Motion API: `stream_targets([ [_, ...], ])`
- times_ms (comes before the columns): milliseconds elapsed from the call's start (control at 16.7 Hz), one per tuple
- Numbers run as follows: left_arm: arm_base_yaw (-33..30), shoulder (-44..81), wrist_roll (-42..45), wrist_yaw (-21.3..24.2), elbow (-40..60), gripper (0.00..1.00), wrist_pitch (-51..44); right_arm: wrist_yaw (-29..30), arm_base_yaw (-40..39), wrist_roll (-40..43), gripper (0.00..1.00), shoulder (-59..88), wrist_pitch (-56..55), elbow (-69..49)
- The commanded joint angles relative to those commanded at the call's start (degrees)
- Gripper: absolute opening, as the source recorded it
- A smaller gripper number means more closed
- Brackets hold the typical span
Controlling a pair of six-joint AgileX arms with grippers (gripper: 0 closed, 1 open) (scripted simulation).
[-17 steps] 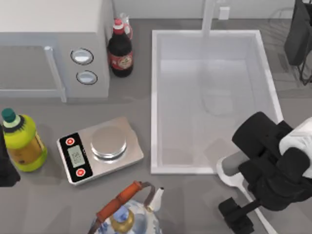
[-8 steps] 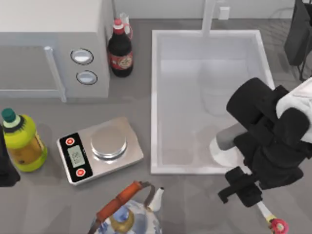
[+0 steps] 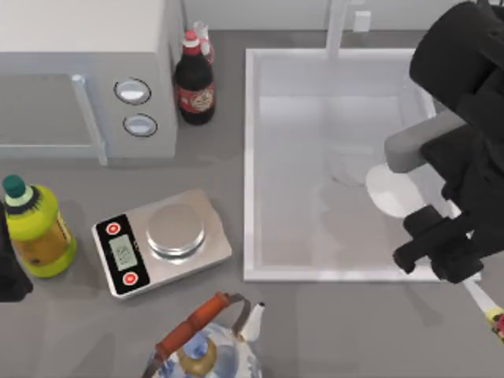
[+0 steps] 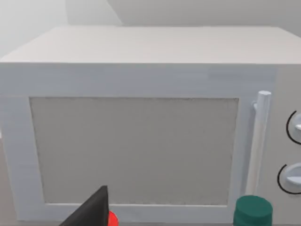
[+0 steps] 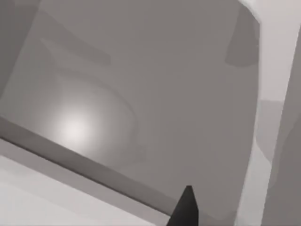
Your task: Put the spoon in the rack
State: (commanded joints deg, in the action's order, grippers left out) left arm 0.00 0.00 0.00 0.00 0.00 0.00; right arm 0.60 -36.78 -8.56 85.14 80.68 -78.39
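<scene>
The white spoon hangs in my right gripper (image 3: 445, 250), which is shut on its handle above the right rim of the sink (image 3: 249, 157). Its oval bowl (image 3: 392, 191) sticks out over the basin, and the thin handle end (image 3: 480, 299) points toward the table's front right corner. A dark fingertip (image 5: 186, 207) shows over the sink's floor in the right wrist view. The rack is hidden behind my right arm at the back right. My left arm (image 3: 8, 272) sits parked at the table's left edge, facing the microwave (image 4: 141, 141).
A microwave (image 3: 79, 71) fills the back left, with a dark cola bottle (image 3: 194, 83) beside it. A yellow-green bottle (image 3: 31, 228) stands at the left, a kitchen scale (image 3: 161, 240) in the middle and a kettle (image 3: 206, 346) at the front edge. A faucet (image 3: 337, 27) rises behind the sink.
My right gripper has lifted the spoon from the counter in front of the sink and carried it toward the back right, over the sink's right rim. The left arm has not moved.
</scene>
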Motion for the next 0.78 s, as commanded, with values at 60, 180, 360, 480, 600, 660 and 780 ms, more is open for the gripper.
stream_targets([
  [60,0.0,0.0,0.0,0.0,0.0,1.00,0.0,0.0,0.1,0.1,0.00,-0.7,1.7,-1.6],
  [180,0.0,0.0,0.0,0.0,0.0,1.00,0.0,0.0,0.2,0.2,0.00,-1.5,3.2,-3.1],
  [360,0.0,0.0,0.0,0.0,0.0,1.00,0.0,0.0,0.2,0.2,0.00,-1.5,3.2,-3.1],
  [480,0.0,0.0,0.0,0.0,0.0,1.00,0.0,-0.1,0.1,0.1,0.00,-1.4,3.0,-2.9],
  [600,0.0,0.0,0.0,0.0,0.0,1.00,0.0,-1.1,1.8,0.3,0.00,-2.1,1.2,-2.9],
  [660,0.0,0.0,0.0,0.0,0.0,1.00,0.0,-2.0,3.6,0.5,0.00,-2.8,-0.5,-2.8],
  [780,0.0,0.0,0.0,0.0,0.0,1.00,0.0,-4.7,8.7,1.0,0.00,-4.6,-5.5,-2.2],
])
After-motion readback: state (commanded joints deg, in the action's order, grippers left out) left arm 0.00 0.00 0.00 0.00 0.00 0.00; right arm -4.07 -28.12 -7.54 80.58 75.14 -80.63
